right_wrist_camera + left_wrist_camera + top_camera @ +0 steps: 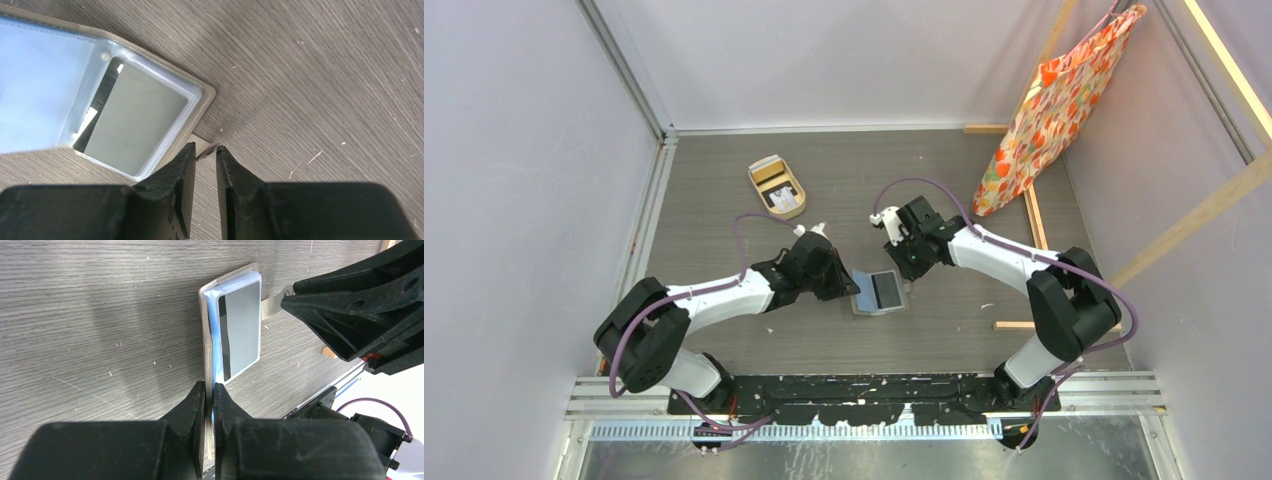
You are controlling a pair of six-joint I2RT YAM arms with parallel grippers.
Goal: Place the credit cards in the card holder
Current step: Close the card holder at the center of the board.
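Seen from above, a grey wood-grain worktop (724, 200) carries the card holder (879, 293), which lies open near the middle, between the two arms.

The left tool (848, 284) is at the holder's left side. In the left wrist view its fingers (192, 405) are closed tight on the edge of the grey-brown cover and a pale blue sleeve (216, 340), and that flap is lifted while the rest lies flat.

One credit card (135, 125), pale grey with a black stripe along one long edge, sits inside a clear sleeve on the holder's right half.

The right tool (205, 150) is at the holder's right edge, just by the snap tab (202, 142). Its fingers are almost together with a narrow gap, and the tab's end lies at their tips. Whether they pinch the tab cannot be told.

Farther back and to the left, well apart from the holder, stands a tan oval tray (793, 209) with pale items inside, too small to identify. A bright orange patterned bag (1049, 110) hangs at the far right.
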